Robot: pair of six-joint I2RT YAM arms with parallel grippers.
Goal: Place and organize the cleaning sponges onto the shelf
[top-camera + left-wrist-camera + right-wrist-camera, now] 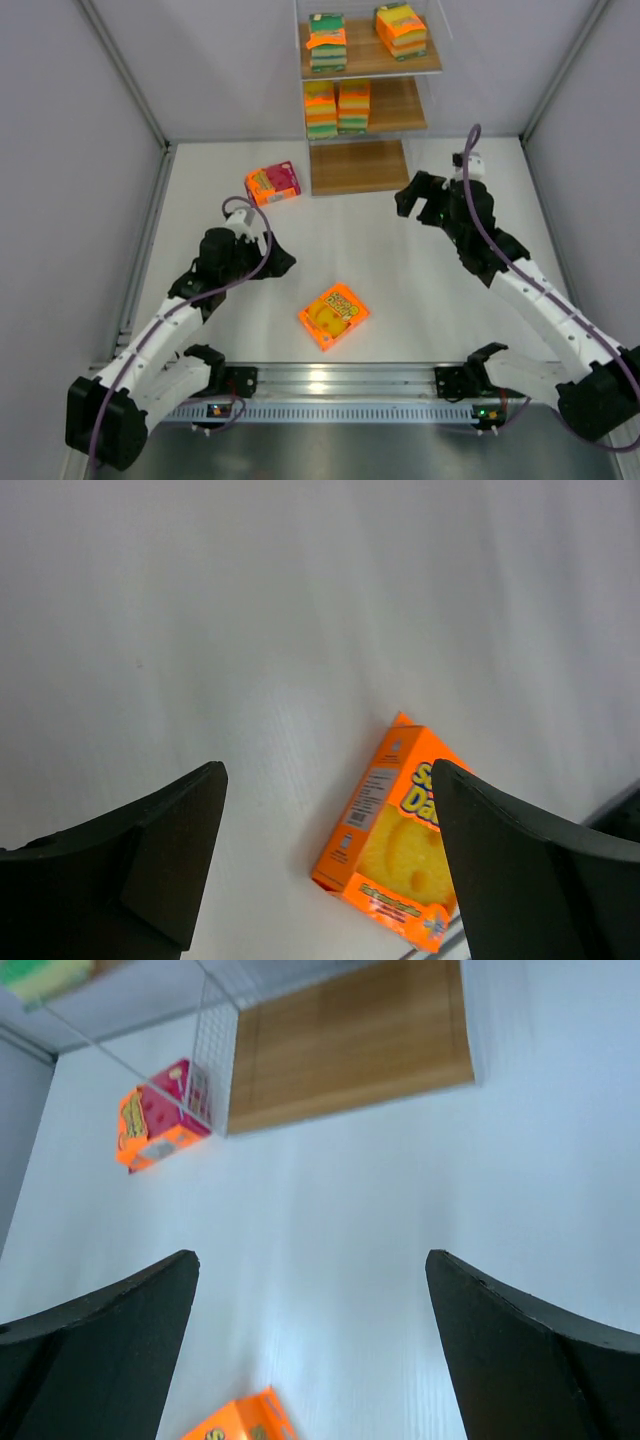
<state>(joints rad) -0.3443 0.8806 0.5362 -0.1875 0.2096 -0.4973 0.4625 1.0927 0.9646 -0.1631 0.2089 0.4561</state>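
Note:
The shelf stands at the back of the table; its bottom board also shows in the right wrist view. Two sponge packs sit on the top tier and two on the middle tier. A pink-red pack lies left of the shelf and shows in the right wrist view. An orange pack lies flat near the front and shows in the left wrist view. My left gripper is open and empty. My right gripper is open and empty.
White walls close in the table on the left, right and back. A metal rail runs along the near edge between the arm bases. The orange pack's corner shows at the bottom of the right wrist view.

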